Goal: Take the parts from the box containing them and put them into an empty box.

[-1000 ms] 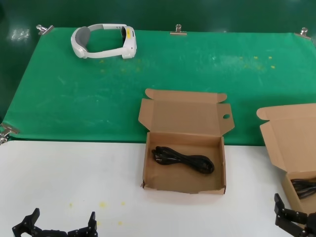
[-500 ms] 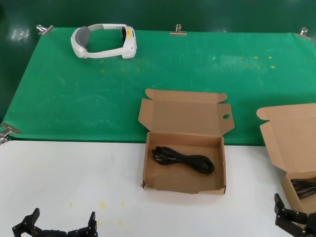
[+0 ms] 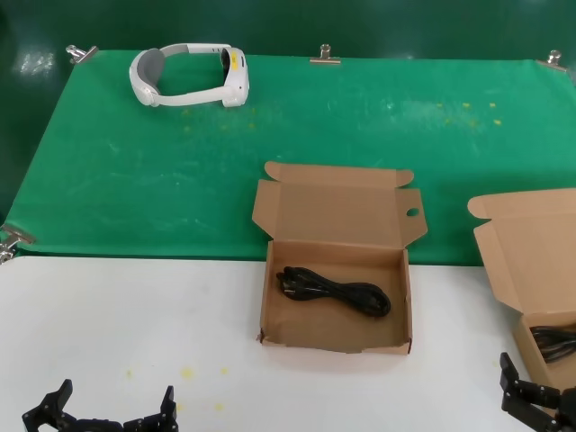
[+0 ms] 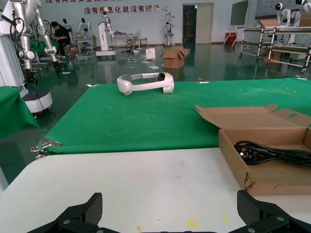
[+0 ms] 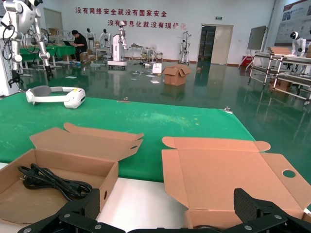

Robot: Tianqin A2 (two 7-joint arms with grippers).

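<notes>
An open brown box (image 3: 333, 338) with a round hole in its lid's right flap stands at mid-table; one black coiled cord (image 3: 335, 290) lies inside, also visible in the left wrist view (image 4: 272, 153) and right wrist view (image 5: 51, 179). At the table's right edge a second open box (image 3: 526, 261) holds more black cords (image 3: 553, 342). My left gripper (image 3: 112, 412) hovers low at the near left, open and empty (image 4: 170, 211). My right gripper (image 3: 538, 398) sits at the near right, just in front of the right box (image 5: 218, 179), open and empty (image 5: 167, 209).
A white headset (image 3: 189, 76) lies at the far left on the green mat (image 3: 162, 171). Metal clips (image 3: 325, 58) hold the mat's edges. White tabletop (image 3: 126, 315) stretches between my left gripper and the centre box.
</notes>
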